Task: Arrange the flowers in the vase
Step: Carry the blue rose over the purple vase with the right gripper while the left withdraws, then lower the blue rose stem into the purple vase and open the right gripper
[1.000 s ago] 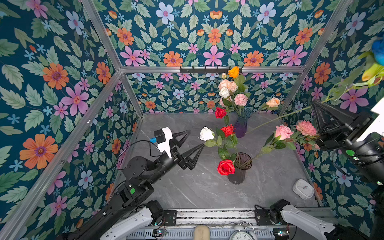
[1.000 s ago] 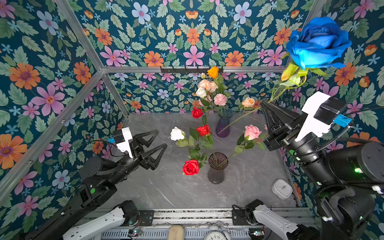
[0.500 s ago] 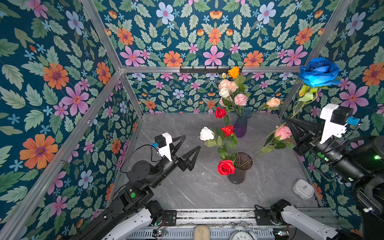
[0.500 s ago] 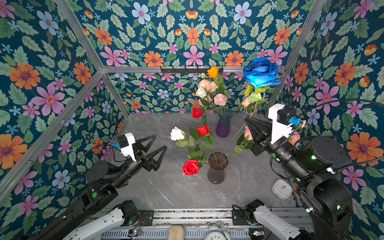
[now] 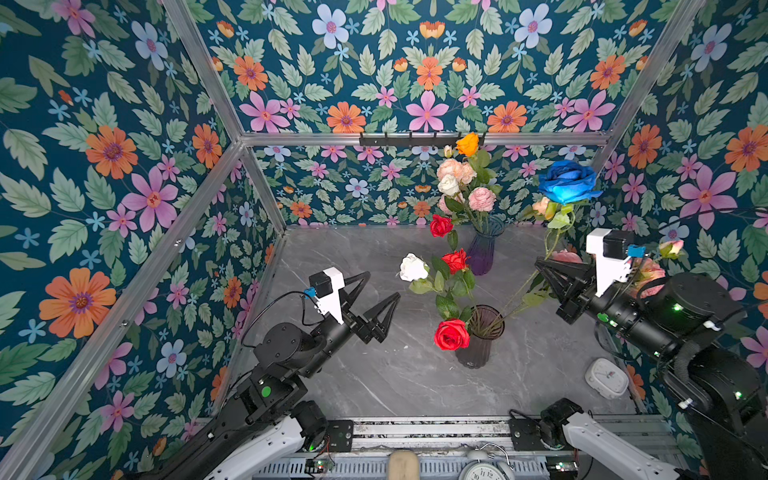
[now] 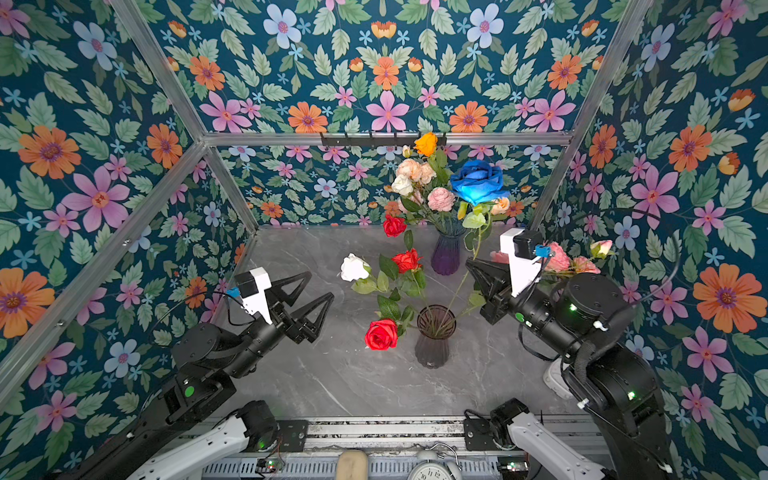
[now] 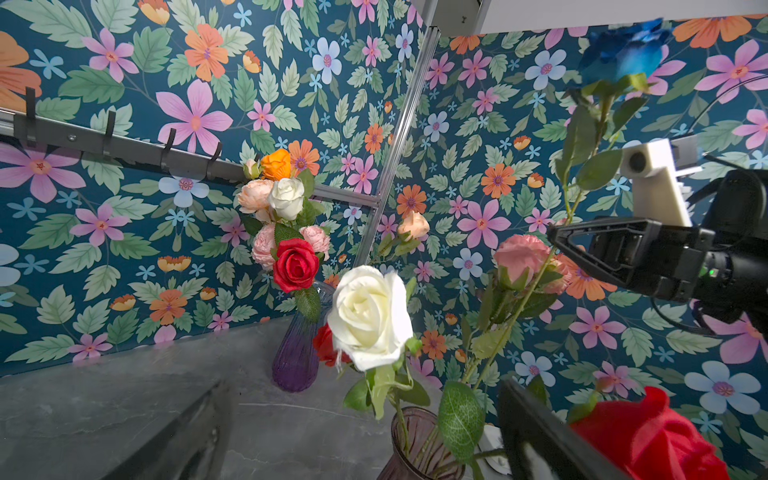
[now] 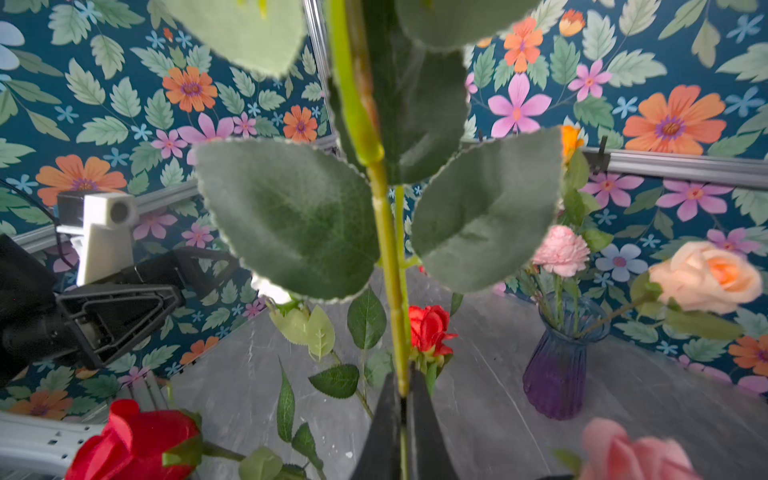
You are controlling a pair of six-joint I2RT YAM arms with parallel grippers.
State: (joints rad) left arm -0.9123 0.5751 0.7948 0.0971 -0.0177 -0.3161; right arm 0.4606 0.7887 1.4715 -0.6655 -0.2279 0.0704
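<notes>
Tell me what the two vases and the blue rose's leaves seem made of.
Purple vase: ribbed, glossy, see-through; likely tinted glass, maybe plastic. Dark vase: smoky, translucent, stems show through; glass or plastic. Blue rose's leaves: matte fabric, fuzzy weave and cleanly cut serrated edges, so artificial.

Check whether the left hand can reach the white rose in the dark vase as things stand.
Probably yes. The left hand is open and points at the white rose, with nothing between them in both top views. Leaves crowd its stem below the bloom.
</notes>
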